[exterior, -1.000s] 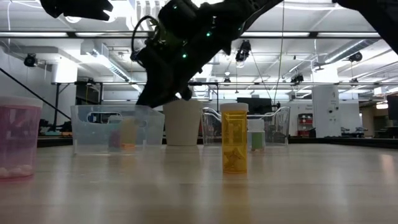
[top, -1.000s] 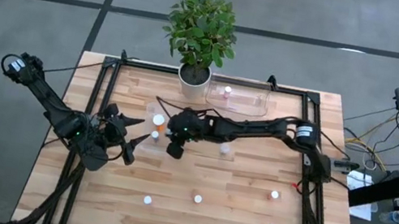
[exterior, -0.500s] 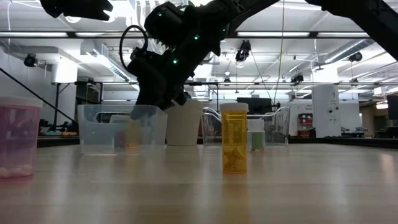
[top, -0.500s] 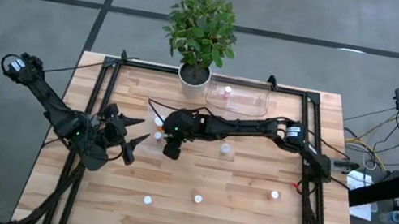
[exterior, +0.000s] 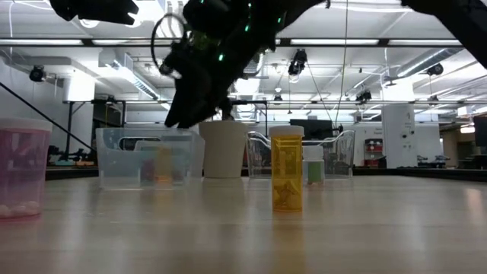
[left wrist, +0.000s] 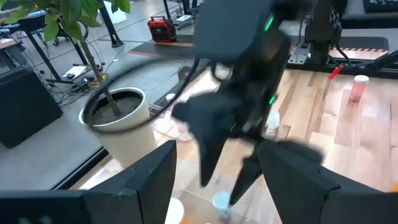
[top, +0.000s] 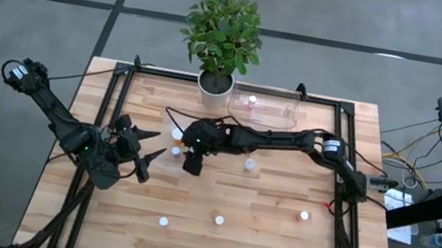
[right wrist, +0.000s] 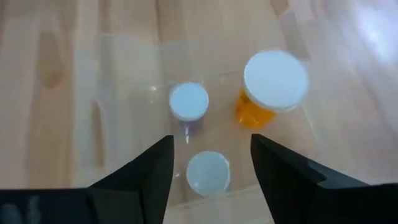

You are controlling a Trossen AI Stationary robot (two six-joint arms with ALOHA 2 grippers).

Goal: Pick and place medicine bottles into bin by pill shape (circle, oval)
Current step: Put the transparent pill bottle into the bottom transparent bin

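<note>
The right hand [top: 185, 143] hangs over the clear plastic bin [right wrist: 124, 74] left of the table's [top: 255, 240] middle, its dark fingers [right wrist: 134, 180] spread wide with nothing between them. Inside that bin stand three small white-capped medicine bottles, one orange-bodied [right wrist: 270, 93], two smaller [right wrist: 189, 102]. More bottles are scattered on the wooden table. The left hand [top: 144, 149] waits near the left edge, fingers parted, empty.
</note>
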